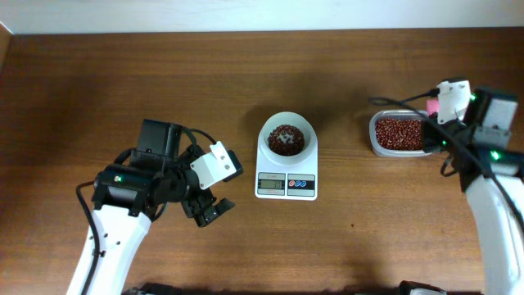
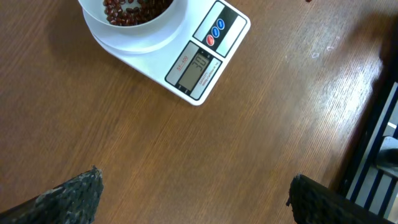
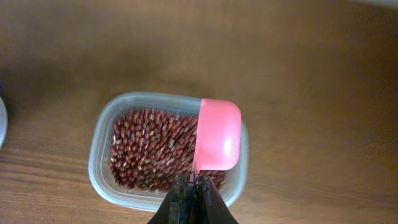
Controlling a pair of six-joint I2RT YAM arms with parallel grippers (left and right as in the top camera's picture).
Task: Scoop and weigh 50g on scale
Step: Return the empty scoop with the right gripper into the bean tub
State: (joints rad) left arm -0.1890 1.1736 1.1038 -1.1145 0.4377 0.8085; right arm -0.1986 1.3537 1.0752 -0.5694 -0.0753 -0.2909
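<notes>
1 scale (image 1: 286, 185), 1 bean tub (image 3: 96, 149), 1 scoop (image 3: 219, 134): scale betw. spread L hand (image 1: 219, 192) & R hand (image 3: 193, 186) clamped on scoop.

From the left wrist, the bowl (image 2: 175, 14) on the scale (image 2: 166, 60) is cut off at eleven o'clock, and the digits on its display (image 2: 198, 67) are tilted but clear enough to be read. The handle of the pink scoop (image 3: 217, 134) is hidden inside the right hand (image 3: 191, 184) at six o'clock.
</notes>
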